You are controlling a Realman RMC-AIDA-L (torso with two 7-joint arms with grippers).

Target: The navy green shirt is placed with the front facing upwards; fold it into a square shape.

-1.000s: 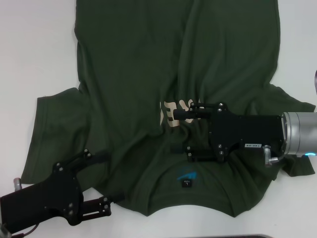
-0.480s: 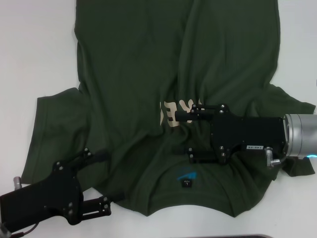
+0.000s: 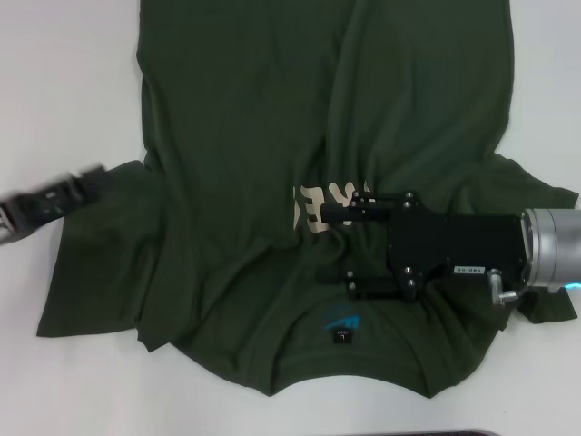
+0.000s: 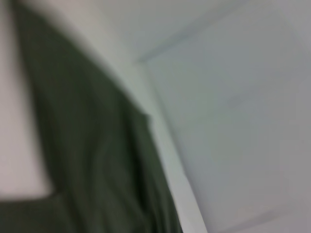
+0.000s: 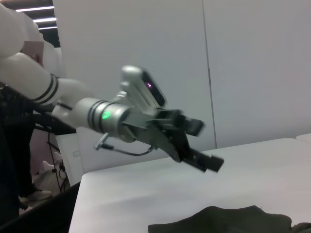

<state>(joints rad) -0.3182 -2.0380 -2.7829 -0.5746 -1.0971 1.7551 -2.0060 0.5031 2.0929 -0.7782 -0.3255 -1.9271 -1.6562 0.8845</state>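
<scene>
The navy green shirt lies spread on the white table, collar toward the near edge, the neck label showing and the hem running off past the far edge of the head view. Near the collar, the right gripper hovers low over the chest, jaws wide with one finger at the cream lettering and the other just above the neckline; it has barely shifted in the last second and holds nothing. The real change is on the left: the left gripper, which sat at the near left corner beside the sleeve a moment ago, has swung away toward the left edge and now appears as a smear above the left sleeve, which has not moved and lies open. No fold looks started, so the arm seems to be repositioning for a fresh grasp. Its jaws are too smeared to judge; in the right wrist view they look open and empty, but I cannot tell for sure. The lettering is half covered by a finger.
</scene>
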